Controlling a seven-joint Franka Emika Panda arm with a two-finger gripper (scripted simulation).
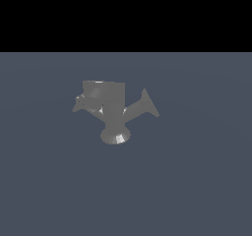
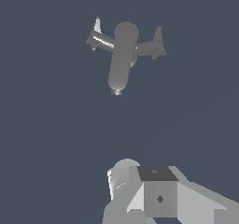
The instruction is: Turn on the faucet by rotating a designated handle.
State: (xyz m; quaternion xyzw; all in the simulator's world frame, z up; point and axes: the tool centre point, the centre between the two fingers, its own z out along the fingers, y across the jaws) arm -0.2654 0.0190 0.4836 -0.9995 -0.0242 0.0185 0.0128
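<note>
The faucet [image 1: 114, 113] stands on the grey table [image 1: 197, 181], alone, with nothing else near it. In the exterior view it shows a round base, a short body, and two handles that go out to the sides: one handle [image 1: 147, 104] on the exterior view's right of the body and another handle [image 1: 83, 103] on the exterior view's left. In the wrist view the faucet [image 2: 123, 55] is seen from above, with the long spout between the two handles.

The end effector [image 2: 156, 197] is well apart from the faucet. Only a part of it shows at the edge of the wrist view, and the arm does not appear in the exterior view at all. I cannot tell if its fingers are wide or narrow, because the fingertips are not visible. It holds nothing, as far as I can see.

By my judgement the task is at its beginning. No handle is touched, and which handle is the designated one the pictures do not tell. What is left is nearly everything: to approach the faucet, to reach the correct handle, and to rotate it.
</note>
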